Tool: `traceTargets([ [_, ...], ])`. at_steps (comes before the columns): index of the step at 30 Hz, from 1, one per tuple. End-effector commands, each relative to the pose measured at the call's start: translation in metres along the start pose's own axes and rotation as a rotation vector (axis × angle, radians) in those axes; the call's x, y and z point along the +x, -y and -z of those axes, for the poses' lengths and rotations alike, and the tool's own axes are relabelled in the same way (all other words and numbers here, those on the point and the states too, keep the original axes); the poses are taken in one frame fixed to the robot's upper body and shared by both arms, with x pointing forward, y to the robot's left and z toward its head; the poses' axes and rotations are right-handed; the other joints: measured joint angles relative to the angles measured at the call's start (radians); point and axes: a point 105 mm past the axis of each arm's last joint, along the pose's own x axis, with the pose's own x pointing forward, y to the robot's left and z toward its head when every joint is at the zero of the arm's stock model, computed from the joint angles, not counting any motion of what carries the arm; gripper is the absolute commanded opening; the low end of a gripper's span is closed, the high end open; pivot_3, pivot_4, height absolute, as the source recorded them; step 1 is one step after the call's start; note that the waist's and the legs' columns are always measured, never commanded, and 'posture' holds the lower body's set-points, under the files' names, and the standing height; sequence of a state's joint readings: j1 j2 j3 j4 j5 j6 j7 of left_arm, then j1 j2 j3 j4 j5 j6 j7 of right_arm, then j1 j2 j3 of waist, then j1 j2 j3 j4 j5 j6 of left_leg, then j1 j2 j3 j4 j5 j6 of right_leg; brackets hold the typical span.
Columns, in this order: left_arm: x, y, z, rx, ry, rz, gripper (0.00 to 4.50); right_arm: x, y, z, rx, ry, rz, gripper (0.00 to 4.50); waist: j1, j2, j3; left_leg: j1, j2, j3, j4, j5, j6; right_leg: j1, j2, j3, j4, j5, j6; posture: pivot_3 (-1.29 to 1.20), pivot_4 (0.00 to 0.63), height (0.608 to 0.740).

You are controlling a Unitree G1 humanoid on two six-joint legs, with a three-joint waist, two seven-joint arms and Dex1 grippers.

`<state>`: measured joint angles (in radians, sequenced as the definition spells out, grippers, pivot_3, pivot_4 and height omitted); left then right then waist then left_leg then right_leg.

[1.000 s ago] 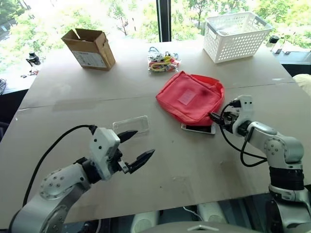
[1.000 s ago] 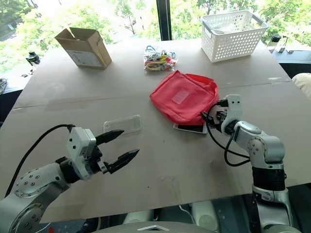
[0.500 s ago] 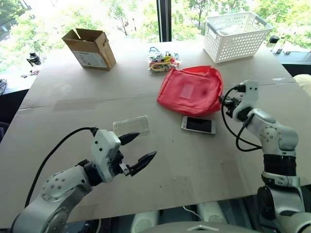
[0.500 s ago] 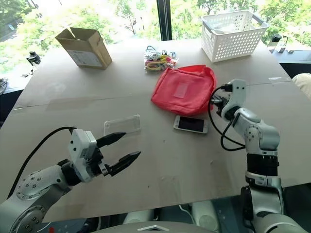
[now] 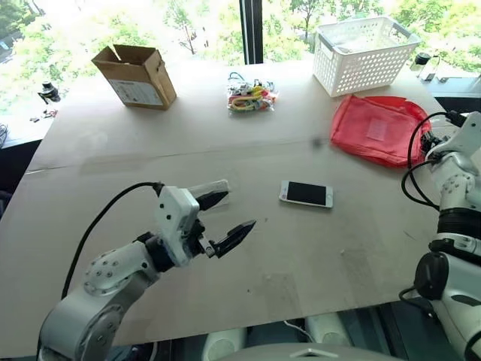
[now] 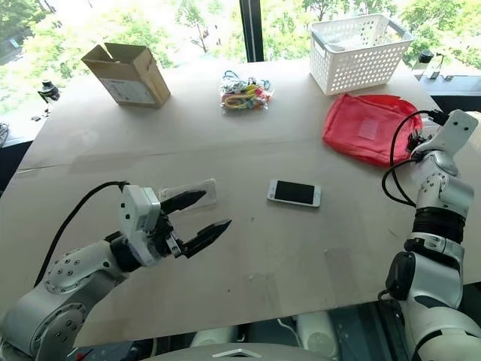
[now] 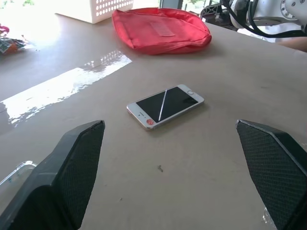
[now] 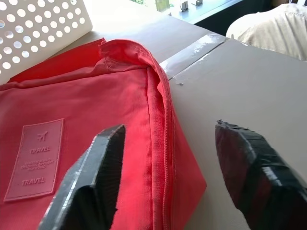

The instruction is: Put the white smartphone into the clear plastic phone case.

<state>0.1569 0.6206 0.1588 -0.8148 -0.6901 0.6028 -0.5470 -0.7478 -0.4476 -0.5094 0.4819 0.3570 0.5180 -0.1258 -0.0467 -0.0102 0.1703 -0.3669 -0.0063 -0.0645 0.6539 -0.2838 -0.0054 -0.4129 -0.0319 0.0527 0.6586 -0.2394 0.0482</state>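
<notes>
A: Mid-frame in the left eye view, the phone [image 5: 306, 193] lies flat and screen-up on the table [image 5: 301, 263], uncovered and apart from everything else.

B: And the case [image 5: 213, 189]?

A: Left of the phone, partly hidden behind the left gripper [image 5: 225, 220], whose fingers are spread wide above the table, holding nothing. My guess is that it hangs between the two things so it can go for either one.

B: Where's the other arm?

A: At the right edge, the right gripper [image 8: 168, 191] sits at the corner of the red pouch [image 5: 379, 129]. Its jaws stand apart, one finger over the fabric and one over bare table (whether a finger touches the cloth, I can't say). The pouch lying off to the upper right leaves the phone free to be picked up.

B: What do the wrist cameras add?

A: The left one looks straight at the phone between its fingers and catches a clear corner of the case beside one of them. The right one reads "TRAVEL" on the pouch's patch, too small for the head views.

B: Progress?

A: Early, I'd judge: phone and case are apart, neither is grasped.
</notes>
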Motion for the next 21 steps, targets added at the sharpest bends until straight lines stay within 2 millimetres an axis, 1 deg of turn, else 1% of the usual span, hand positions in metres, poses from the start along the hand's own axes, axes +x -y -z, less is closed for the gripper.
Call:
traceTargets([
  [1,-0.003,-0.006,-0.002,0.056,-0.030,-0.030,4.50,-0.011,-0.022,-0.057,-0.027,0.236,-0.159,4.43,0.001,0.000,0.000,0.000,0.000,0.001,0.000,0.000,0.000,0.000,0.000,0.001,0.000,0.000,0.000,0.00,0.150,0.740],
  [2,-0.005,-0.008,0.001,0.069,-0.054,-0.038,4.50,-0.017,-0.034,-0.066,-0.057,0.287,-0.249,4.43,0.001,0.001,0.000,0.001,0.000,0.001,0.000,0.000,0.000,0.000,0.000,0.001,0.000,0.000,0.000,0.00,0.150,0.740],
  [3,-0.008,-0.012,0.004,0.079,-0.079,-0.048,4.50,-0.029,-0.054,-0.072,-0.093,0.326,-0.392,4.43,0.001,0.001,0.001,0.001,0.000,0.001,0.000,0.000,0.000,0.000,0.000,0.001,0.000,0.000,0.000,0.00,0.150,0.740],
  [4,-0.010,-0.014,0.006,0.084,-0.093,-0.054,4.50,-0.037,-0.067,-0.073,-0.119,0.346,-0.492,4.43,0.001,0.001,0.001,0.001,0.000,0.001,0.000,0.000,0.000,0.000,0.001,0.001,0.000,0.000,0.000,0.00,0.150,0.740],
  [5,-0.013,-0.020,0.010,0.091,-0.120,-0.067,4.50,-0.056,-0.090,-0.068,-0.156,0.335,-0.674,4.43,0.001,0.002,0.001,0.001,0.000,0.001,0.000,0.000,0.000,0.000,0.001,0.001,0.000,0.000,0.000,0.00,0.150,0.740],
  [6,-0.016,-0.029,0.014,0.102,-0.147,-0.078,4.50,-0.083,-0.114,-0.055,-0.193,0.285,-0.897,4.43,0.000,0.002,0.001,0.001,0.000,0.002,0.000,0.000,0.000,0.000,0.001,0.002,0.000,0.000,0.000,0.00,0.150,0.740],
  [7,-0.019,-0.037,0.018,0.109,-0.168,-0.091,4.50,-0.108,-0.129,-0.041,-0.223,0.224,-1.075,4.43,0.001,0.002,0.001,0.001,0.001,0.002,0.000,0.000,0.000,0.000,0.001,0.002,0.000,0.000,0.000,0.00,0.150,0.740],
  [8,-0.021,-0.049,0.022,0.121,-0.199,-0.118,4.50,-0.137,-0.140,-0.023,-0.275,0.154,-1.258,4.43,0.005,0.002,0.001,0.002,0.002,0.001,-0.001,0.000,0.000,0.000,0.002,0.001,0.000,0.000,0.000,0.00,0.150,0.740],
  [9,-0.022,-0.059,0.026,0.136,-0.224,-0.137,4.50,-0.158,-0.142,-0.008,-0.325,0.093,-1.380,4.43,0.009,0.002,0.001,0.001,0.003,0.000,-0.001,0.000,0.000,0.000,0.002,0.000,-0.001,0.000,0.000,0.00,0.150,0.740],
  [10,-0.023,-0.067,0.029,0.143,-0.246,-0.148,4.50,-0.174,-0.141,0.005,-0.366,0.036,-1.467,4.43,0.013,0.002,0.001,0.000,0.004,-0.003,-0.001,0.000,0.000,0.000,0.003,-0.003,-0.001,0.000,0.000,0.00,0.150,0.740],
  [11,-0.023,-0.074,0.031,0.148,-0.259,-0.150,4.50,-0.186,-0.137,0.016,-0.395,-0.020,-1.533,4.43,0.016,0.002,0.001,-0.001,0.005,-0.004,-0.001,0.000,0.000,0.000,0.002,-0.004,-0.001,0.000,0.000,0.00,0.150,0.740],
  [12,-0.022,-0.078,0.032,0.145,-0.262,-0.144,4.50,-0.194,-0.133,0.025,-0.435,-0.057,-1.574,4.43,0.019,0.002,0.001,-0.002,0.005,-0.005,-0.001,0.000,0.000,0.000,0.002,-0.006,-0.002,0.000,0.000,0.00,0.150,0.740],
  [14,-0.022,-0.085,0.040,0.139,-0.294,-0.114,4.50,-0.205,-0.123,0.041,-0.537,-0.111,-1.632,4.43,0.020,0.001,0.002,-0.003,0.003,-0.005,0.001,0.000,0.000,0.000,0.000,-0.006,-0.002,0.000,0.000,0.00,0.150,0.740],
  [15,-0.023,-0.086,0.046,0.139,-0.322,-0.088,4.50,-0.207,-0.120,0.046,-0.578,-0.118,-1.650,4.43,0.021,0.001,0.002,-0.003,0.002,-0.004,0.001,0.000,0.000,0.000,-0.002,-0.006,-0.003,0.000,0.000,0.00,0.150,0.740],
  [18,-0.029,-0.094,0.074,0.109,-0.462,-0.012,4.50,-0.214,-0.116,0.050,-0.610,-0.143,-1.699,4.43,0.017,-0.002,0.003,-0.003,0.000,-0.002,0.001,0.000,0.000,0.000,-0.002,-0.005,-0.004,0.000,0.000,0.00,0.150,0.740],
  [19,-0.029,-0.095,0.079,0.100,-0.480,0.011,4.50,-0.216,-0.116,0.051,-0.616,-0.150,-1.710,4.43,0.014,-0.002,0.003,-0.002,0.000,-0.002,0.001,0.000,0.000,0.000,-0.001,-0.005,-0.004,0.000,0.000,0.00,0.150,0.740],
  [21,-0.025,-0.103,0.088,0.120,-0.518,0.019,4.50,-0.222,-0.116,0.051,-0.628,-0.167,-1.738,4.43,0.014,-0.002,0.003,-0.001,0.001,-0.003,0.001,0.000,0.000,0.000,-0.001,-0.005,-0.003,0.000,0.000,0.00,0.150,0.740],
])
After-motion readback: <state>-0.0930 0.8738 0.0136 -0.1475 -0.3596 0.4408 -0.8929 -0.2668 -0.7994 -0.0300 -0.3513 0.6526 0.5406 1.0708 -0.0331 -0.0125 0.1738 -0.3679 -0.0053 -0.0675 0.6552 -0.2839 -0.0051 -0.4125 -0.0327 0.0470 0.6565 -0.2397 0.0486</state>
